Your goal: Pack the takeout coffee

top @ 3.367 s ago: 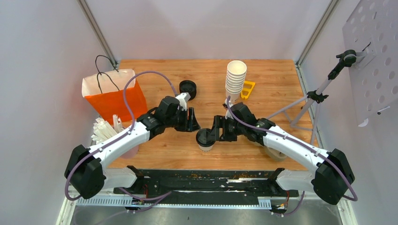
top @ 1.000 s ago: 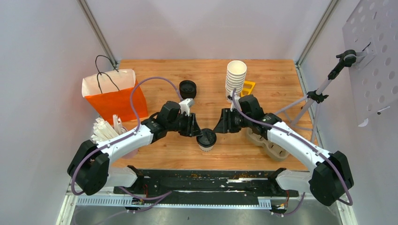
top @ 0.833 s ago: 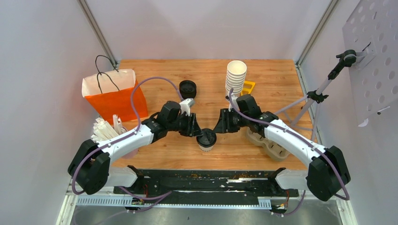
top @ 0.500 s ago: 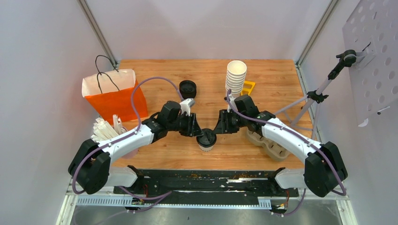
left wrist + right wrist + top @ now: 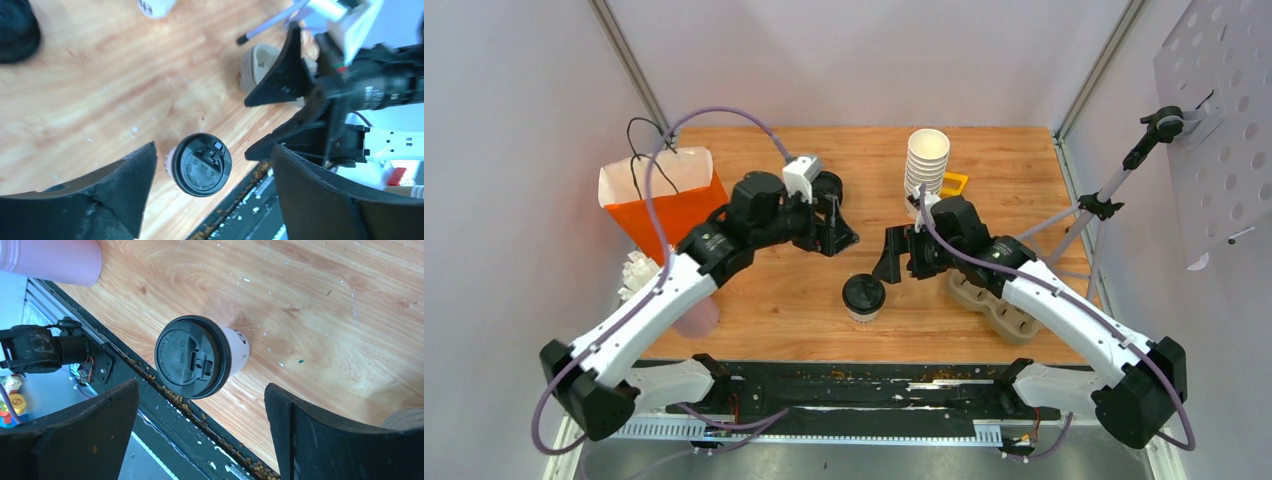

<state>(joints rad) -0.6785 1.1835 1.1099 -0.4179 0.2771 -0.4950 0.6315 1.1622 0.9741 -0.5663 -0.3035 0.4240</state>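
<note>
— toward the near edge of the wooden worktop [image 5: 774, 312], about midway along it, stands the small white paper cup with a round black plastic lid [image 5: 863, 297]. it is upright, the lid is seated, and nothing touches it.
— and the arms?
— the left gripper [image 5: 839, 240] hovers behind it to the left, the right gripper [image 5: 886, 253] behind it to the right. both have their jaws wide apart and hold nothing. each wrist view looks down on the cup with bare wood around it.
— so which step is this?
— my reading: the cup is capped and ready, so picking it up is the step in hand. a loose black lid [image 5: 828, 184] seems to lie further back, half hidden by the left arm.
— where does it go?
— most likely into the orange paper bag [image 5: 664, 205] at the left edge. the moulded pulp cup carrier [image 5: 1014, 325] near the right edge is another candidate.
— what does the next move need?
— one gripper lowered around the paper wall below the lid and closed gently so the wall doesn't crush, then the cup kept level on the way.
</note>
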